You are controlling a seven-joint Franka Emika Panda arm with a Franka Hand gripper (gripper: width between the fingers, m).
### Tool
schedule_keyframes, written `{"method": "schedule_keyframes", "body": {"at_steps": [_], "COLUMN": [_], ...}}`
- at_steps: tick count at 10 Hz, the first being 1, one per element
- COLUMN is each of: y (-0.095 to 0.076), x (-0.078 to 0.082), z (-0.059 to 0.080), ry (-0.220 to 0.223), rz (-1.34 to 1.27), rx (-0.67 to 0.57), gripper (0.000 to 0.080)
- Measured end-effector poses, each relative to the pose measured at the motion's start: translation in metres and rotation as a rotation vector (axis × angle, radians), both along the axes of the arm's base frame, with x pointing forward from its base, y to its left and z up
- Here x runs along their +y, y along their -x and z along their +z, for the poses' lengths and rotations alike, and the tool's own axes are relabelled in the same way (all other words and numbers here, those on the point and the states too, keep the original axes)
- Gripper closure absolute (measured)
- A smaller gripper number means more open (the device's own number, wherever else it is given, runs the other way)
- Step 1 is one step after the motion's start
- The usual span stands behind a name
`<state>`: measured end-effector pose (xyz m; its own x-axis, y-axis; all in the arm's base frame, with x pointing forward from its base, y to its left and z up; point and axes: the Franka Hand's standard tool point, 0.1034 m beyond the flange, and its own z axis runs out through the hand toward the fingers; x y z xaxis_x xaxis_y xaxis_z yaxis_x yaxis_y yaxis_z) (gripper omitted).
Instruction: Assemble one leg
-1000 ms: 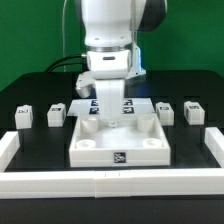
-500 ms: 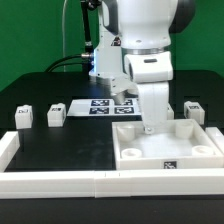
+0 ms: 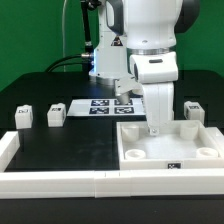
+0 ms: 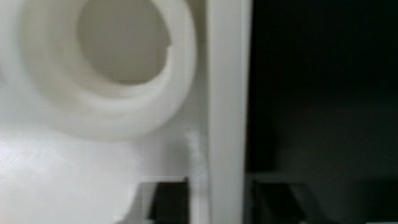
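White plastic square recessed tabletop [image 3: 140,158]: jaws straddle its back wall, opening to release it. Small white tagged block leg [image 3: 193,109] sits on black counter [image 3: 90,140], near jaws, untouched. Advice: release squarely and lift clear before reaching.

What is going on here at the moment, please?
The arm's pincer is down on the tabletop, a finger on either side of its wall, opening to release it. The tabletop lies at the exterior view's right. Nothing looks fitted into it yet: one leg and a second leg stand loose at the exterior view's left, a third leg at its right.
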<state>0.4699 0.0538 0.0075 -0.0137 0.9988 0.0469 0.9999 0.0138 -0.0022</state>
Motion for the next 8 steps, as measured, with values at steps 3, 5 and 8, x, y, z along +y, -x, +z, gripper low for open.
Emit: {"method": "schedule_keyframes", "body": {"at_steps": [3, 5, 8], "y": [0.0, 0.0, 0.0003], "x": [-0.0002, -0.0003, -0.0004], "z": [0.0, 0.0, -0.0001], "ry": [0.0, 0.0, 0.0], "rz": [0.0, -0.001, -0.001], "rx": [0.0, 0.0, 0.001], "gripper": [0.0189, 0.0158, 0.015]}}
